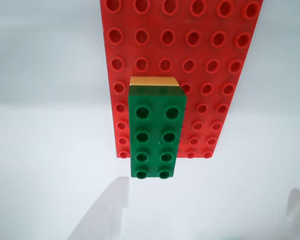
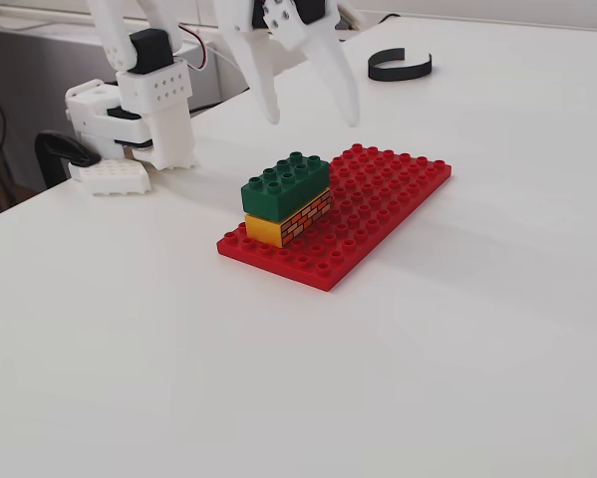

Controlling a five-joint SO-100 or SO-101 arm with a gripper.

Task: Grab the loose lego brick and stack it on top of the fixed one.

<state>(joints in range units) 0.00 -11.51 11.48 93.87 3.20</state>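
Bare white tabletop fills the foreground of the fixed view, with nothing on it until the red baseplate near the middle. Going left to right in that view, the arm's white base stands at the back left edge, then the tool hangs above the plate with its two white fingers spread apart and nothing between them, and a dark curved band lies well apart at the back right. Below the tool, the loose lego brick sits squarely on top of the fixed one, whose brick-wall side faces the camera; the pair stands at the left end of the baseplate, which presumably anchors the lower brick so that pressing down does not shove it about. From the wrist view, the loose lego brick covers almost all of the fixed one, only a yellow strip showing at its far end, and the fingers appear blurred at the lower corners, clear of both bricks. Judging by this, the stack looks made and the tool is free of it.
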